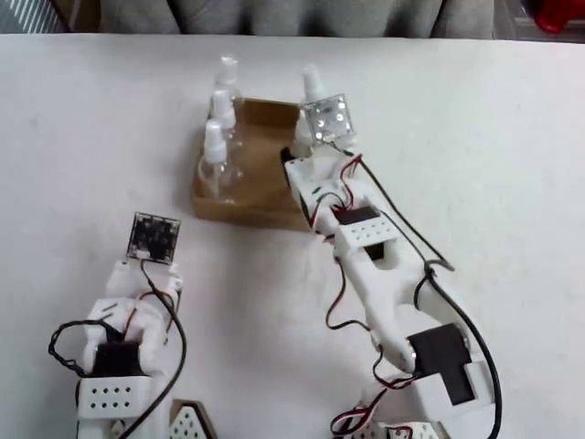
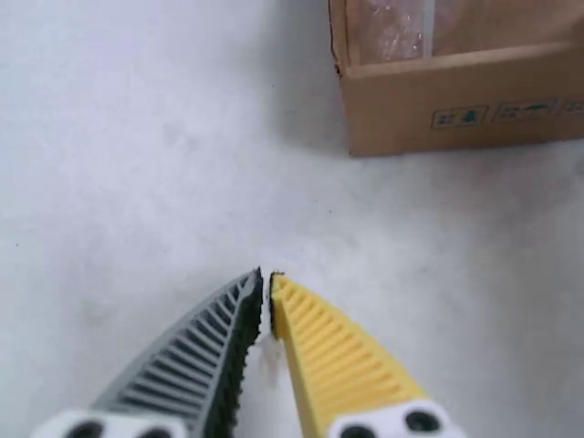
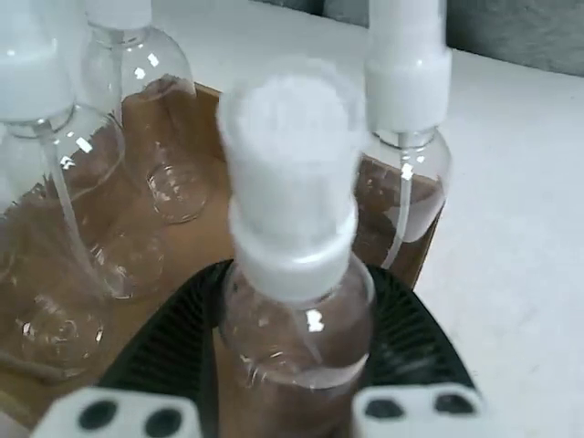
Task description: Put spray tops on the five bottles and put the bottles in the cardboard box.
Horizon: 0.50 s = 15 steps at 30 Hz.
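White table (image 1: pixel 512 183), grey fabric behind it (image 1: pixel 274 14), red object at corner (image 1: pixel 559 14)

White arms (image 1: pixel 384 265), black servos (image 1: pixel 448 366), red-black cables (image 1: pixel 331 315), grey-and-yellow ribbed left gripper (image 2: pixel 266 279)

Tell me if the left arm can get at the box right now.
Probably yes: bare table lies between the left gripper and the box. The right gripper holds a bottle at the box's other side, which may crowd it.

The right arm (image 1: pixel 370 251) partly hides the cardboard box (image 1: pixel 242 208).
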Available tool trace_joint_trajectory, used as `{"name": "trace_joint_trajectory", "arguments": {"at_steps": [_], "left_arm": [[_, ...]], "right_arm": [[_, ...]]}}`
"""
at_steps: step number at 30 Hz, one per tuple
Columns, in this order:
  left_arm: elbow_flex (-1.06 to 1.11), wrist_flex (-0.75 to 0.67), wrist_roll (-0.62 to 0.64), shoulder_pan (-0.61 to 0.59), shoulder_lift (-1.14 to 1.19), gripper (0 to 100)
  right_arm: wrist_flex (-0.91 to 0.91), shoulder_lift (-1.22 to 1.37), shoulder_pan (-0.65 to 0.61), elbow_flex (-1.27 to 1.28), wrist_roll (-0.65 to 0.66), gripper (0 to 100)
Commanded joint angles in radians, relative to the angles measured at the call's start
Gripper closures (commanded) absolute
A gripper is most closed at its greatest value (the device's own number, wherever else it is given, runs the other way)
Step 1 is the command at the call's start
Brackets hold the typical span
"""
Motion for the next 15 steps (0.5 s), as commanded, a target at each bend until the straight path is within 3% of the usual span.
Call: {"name": "trace_joint_trajectory", "arguments": {"at_steps": [1, 15], "left_arm": [[-0.005, -0.04, -0.014, 0.015, -0.008, 98], [-0.005, -0.04, -0.014, 0.015, -0.008, 98]], "right_arm": [[-0.005, -0.007, -0.002, -0.055, 0.006, 98.3], [-0.044, -0.005, 0.002, -0.015, 0.002, 98.1]]}}
